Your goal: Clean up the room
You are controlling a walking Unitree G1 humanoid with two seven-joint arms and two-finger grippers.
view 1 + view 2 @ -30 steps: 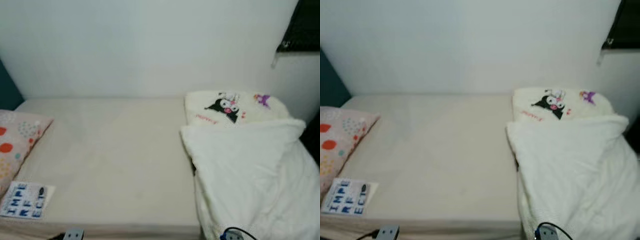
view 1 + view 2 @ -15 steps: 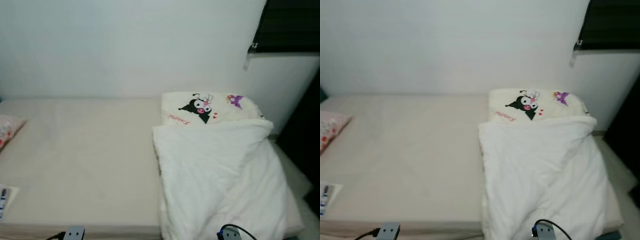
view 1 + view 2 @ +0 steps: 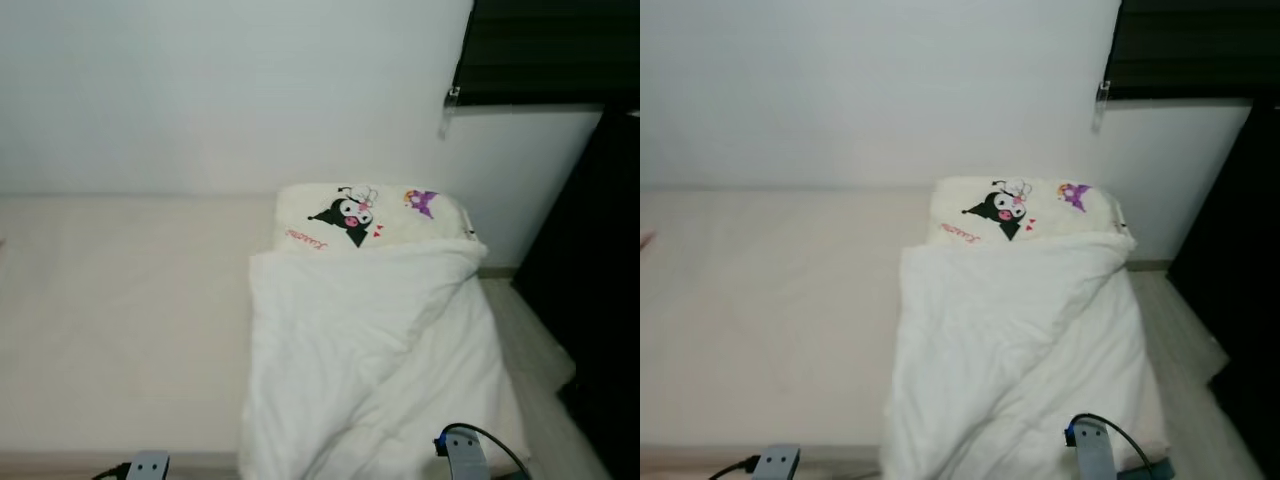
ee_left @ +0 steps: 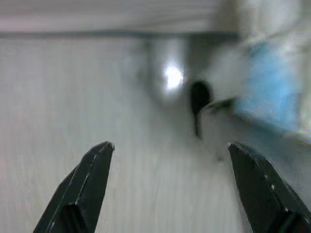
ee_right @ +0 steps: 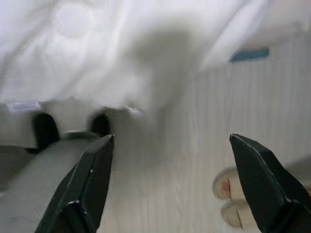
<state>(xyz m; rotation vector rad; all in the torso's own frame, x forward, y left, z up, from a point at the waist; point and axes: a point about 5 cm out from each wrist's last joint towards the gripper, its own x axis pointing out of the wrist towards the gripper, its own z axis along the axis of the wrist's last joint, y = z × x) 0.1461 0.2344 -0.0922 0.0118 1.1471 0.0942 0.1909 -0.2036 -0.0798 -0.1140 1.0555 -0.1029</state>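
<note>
A bed (image 3: 120,330) with a bare cream mattress lies before me against the white wall. A rumpled white duvet (image 3: 370,360) covers its right end. Above the duvet sits a white pillow (image 3: 370,215) with a black cartoon character on it. My left gripper (image 4: 170,150) hangs low over pale wooden floor, its fingers wide apart and empty. My right gripper (image 5: 170,145) is open too, above the floor beside the hanging edge of the duvet (image 5: 121,43).
A dark cabinet or doorway (image 3: 590,300) stands to the right of the bed, with a strip of pale floor (image 3: 540,370) between them. A dark window blind (image 3: 540,50) is at the upper right. A person's slippered toes (image 5: 231,194) are on the floor near my right gripper.
The camera has swung to the right: the spotted pillow and the printed card at the bed's left have left the view, and the dark area on the right has come in.
</note>
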